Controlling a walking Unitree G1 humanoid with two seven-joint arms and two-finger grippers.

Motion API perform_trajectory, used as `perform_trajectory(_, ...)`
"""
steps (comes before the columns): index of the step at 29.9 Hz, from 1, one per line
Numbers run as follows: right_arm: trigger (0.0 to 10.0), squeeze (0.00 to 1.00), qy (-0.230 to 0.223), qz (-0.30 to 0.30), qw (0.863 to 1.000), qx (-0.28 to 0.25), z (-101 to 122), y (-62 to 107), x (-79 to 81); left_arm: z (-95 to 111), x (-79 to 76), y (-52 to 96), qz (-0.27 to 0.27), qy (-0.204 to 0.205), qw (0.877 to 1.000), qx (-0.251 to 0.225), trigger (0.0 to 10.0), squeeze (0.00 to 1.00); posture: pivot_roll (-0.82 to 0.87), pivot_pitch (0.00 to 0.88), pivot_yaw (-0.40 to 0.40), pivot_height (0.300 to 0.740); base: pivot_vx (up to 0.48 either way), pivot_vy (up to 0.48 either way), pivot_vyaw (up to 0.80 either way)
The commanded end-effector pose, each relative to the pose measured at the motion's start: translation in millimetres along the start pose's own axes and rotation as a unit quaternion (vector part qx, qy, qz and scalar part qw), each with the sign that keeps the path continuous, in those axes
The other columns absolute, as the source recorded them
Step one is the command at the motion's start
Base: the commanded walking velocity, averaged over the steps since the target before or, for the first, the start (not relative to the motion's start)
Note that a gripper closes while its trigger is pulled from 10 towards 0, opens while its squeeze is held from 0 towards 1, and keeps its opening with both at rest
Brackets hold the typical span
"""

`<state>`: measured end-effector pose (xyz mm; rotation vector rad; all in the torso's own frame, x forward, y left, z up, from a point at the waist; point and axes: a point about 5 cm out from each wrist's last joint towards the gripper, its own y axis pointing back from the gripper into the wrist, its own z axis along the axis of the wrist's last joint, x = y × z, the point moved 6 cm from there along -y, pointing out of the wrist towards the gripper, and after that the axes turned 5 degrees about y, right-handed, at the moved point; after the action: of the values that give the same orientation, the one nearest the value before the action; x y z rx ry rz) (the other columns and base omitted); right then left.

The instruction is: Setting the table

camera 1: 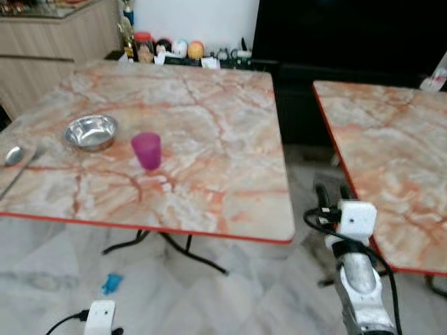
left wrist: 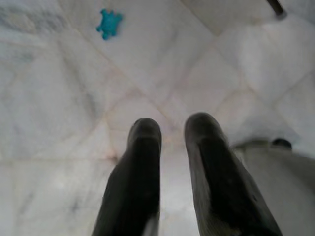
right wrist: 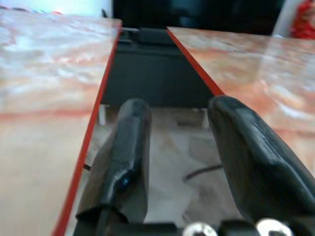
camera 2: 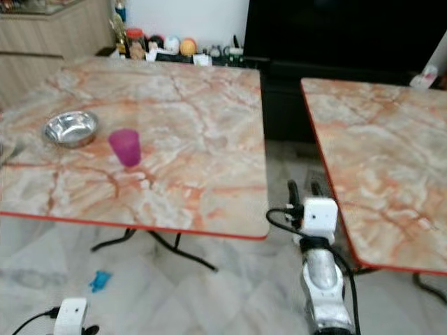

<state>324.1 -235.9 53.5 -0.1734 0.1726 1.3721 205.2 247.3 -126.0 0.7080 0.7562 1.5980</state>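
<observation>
A marble table (camera 1: 209,105) with a red edge stands ahead on the left. On it, near the left side, sit a steel bowl (camera 1: 91,131) and an upright pink cup (camera 1: 147,150) just to the bowl's right. A spoon (camera 1: 13,155) lies at the table's left edge. My right gripper (camera 1: 333,192) is held low over the gap between this table and a second one, just above the tabletops; it is open with nothing between its fingers (right wrist: 125,137). My left gripper (left wrist: 172,130) hangs low and points at the floor, its fingers a narrow gap apart and holding nothing.
A second marble table (camera 1: 391,153) stands on the right, across a narrow aisle. A small blue toy (camera 1: 112,283) lies on the pale tiled floor near the black table legs (camera 1: 174,248). Bottles and jars (camera 1: 174,49) line the back wall beside a wooden cabinet (camera 1: 56,42).
</observation>
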Motion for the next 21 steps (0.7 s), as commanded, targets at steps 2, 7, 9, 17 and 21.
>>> perform_trajectory(2,10.0,0.00,-0.007,-0.006,0.999,-0.040,20,-5.6,0.5,4,3.0,-0.2,0.003,-0.003,1.000,-0.004,10.0,0.00,0.13,0.000,-0.048,0.740,0.000,0.467,0.00)
perform_trajectory(7,10.0,0.00,-0.007,-0.001,0.998,-0.070,36,-7.8,3.1,4,1.4,-0.5,0.002,-0.003,1.000,-0.004,10.0,0.00,0.12,0.000,-0.048,0.740,0.000,0.467,0.00)
perform_trajectory(9,10.0,0.00,-0.006,0.000,0.997,-0.072,36,-8.5,3.6,3,1.5,-0.4,0.002,-0.003,1.000,-0.003,10.0,0.00,0.13,0.000,-0.050,0.740,0.000,0.472,0.00)
perform_trajectory(17,10.0,0.00,-0.003,0.019,0.995,-0.098,51,-7.7,15.5,-2,11.5,2.5,0.007,0.000,1.000,-0.001,10.0,0.00,0.12,0.000,-0.051,0.740,0.000,0.470,0.00)
perform_trajectory(21,10.0,0.00,0.002,0.027,0.993,-0.113,61,-8.5,19.6,-1,8.3,1.8,0.004,0.000,1.000,-0.002,10.0,0.00,0.13,0.000,-0.053,0.740,0.000,0.470,0.00)
